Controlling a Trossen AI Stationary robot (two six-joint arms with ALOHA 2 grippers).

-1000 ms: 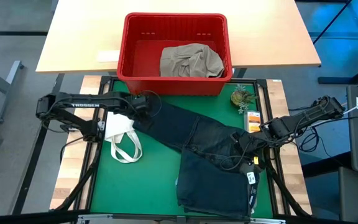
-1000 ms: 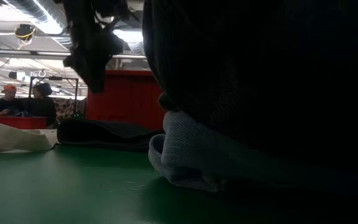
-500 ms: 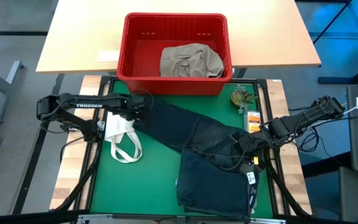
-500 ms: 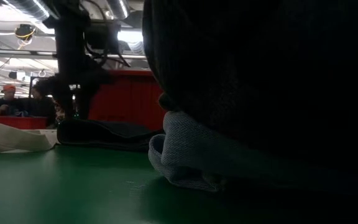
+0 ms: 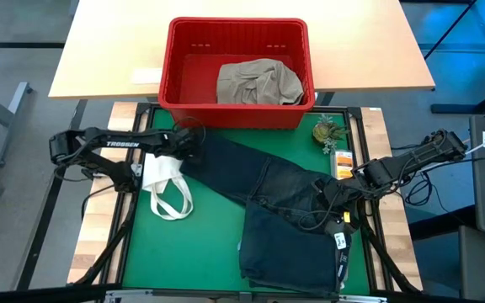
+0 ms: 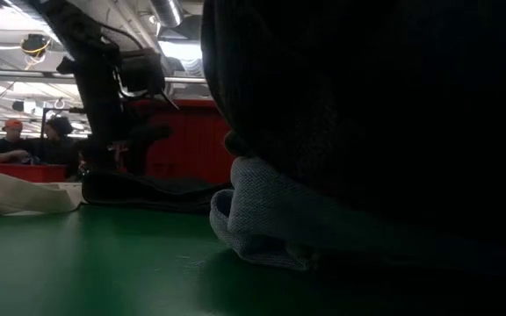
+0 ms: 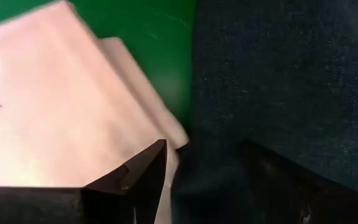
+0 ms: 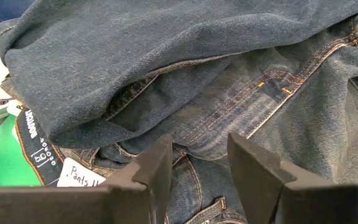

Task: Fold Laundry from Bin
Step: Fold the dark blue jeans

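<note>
Two benches fill the high view: a pale wooden bench (image 5: 108,59) far from both tools, and the green-topped bench (image 5: 200,244) under them. On the wooden one stands the red bin (image 5: 179,71), a slotted rectangular basket with a thick rim; it lies just beyond the left tool (image 5: 194,145) and well away from the right tool (image 5: 325,195). Inside it rests a crumpled khaki-beige garment (image 5: 258,82), bunched against the near wall.

Next in size, the dark blue jeans (image 5: 263,198) sprawl across the green bench, one leg running slantwise from the left tool to the right tool, the rest doubled into a broad block below the right tool. Close up the denim is mid-blue with tan stitching, thick seams and heavy folds (image 8: 229,93); a white label with handwriting (image 8: 82,175) peeks out beside the right tool's finger.

The left tool sits at the far end of the jeans leg, its fingers (image 7: 138,180) spread and released, one over the white tote bag (image 7: 55,118) and the other over the denim (image 7: 278,81), gripping neither. The tote, with loop handles (image 5: 171,206), lies just beside this tool.

The right tool is pressed low into the jeans at the waist folds, fingers (image 8: 157,165) apart with denim bunched between them; whether it truly grips the cloth I cannot tell.

A small potted plant (image 5: 327,130) stands beyond the right tool.
</note>
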